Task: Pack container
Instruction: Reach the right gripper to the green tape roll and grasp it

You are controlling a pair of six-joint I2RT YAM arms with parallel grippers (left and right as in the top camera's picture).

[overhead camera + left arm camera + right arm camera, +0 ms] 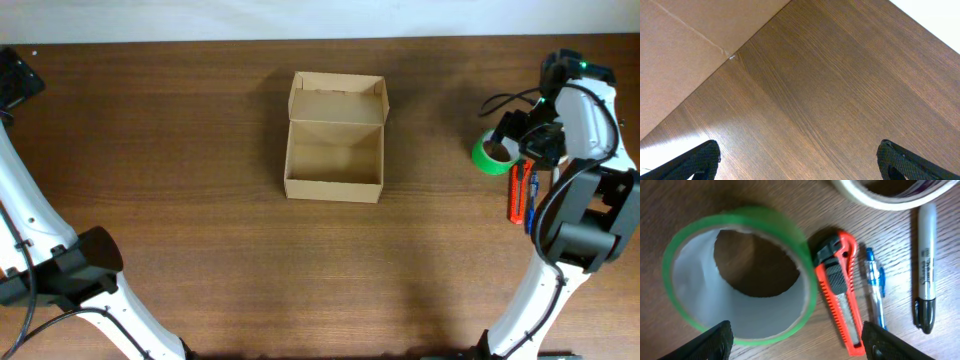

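— Cardboard first: where on the tabletop (180,150)?

— Near the middle, toward the far edge. Tan container (334,160), lid flap swung back and standing open on the far side, inside bare as seen from overhead.

— And over on the right side?

— Well apart from the container: green tape roll (740,275), lying flat with its hollow core facing up. Just beside it, an orange utility knife (840,292), then a blue pen (875,292), then a black marker (926,270), all lying roughly parallel. Part of a white tape roll (885,197) showing at the top edge of the right wrist view.

— Right pincer (797,342)?

— Spread wide, dark fingertips (715,340) at both lower corners of its own view, straddling the green tape roll from above. Touching it or not: cannot tell. Nothing grasped.

— Left pincer (797,160)?

— Also released, fingertips (695,160) far apart at the bottom of the left wrist view, gripping nothing. Bare wood grain below, a pale tan surface at the upper left of that view, hard to identify. From overhead, only the arm visible at the left edge, far from the container.
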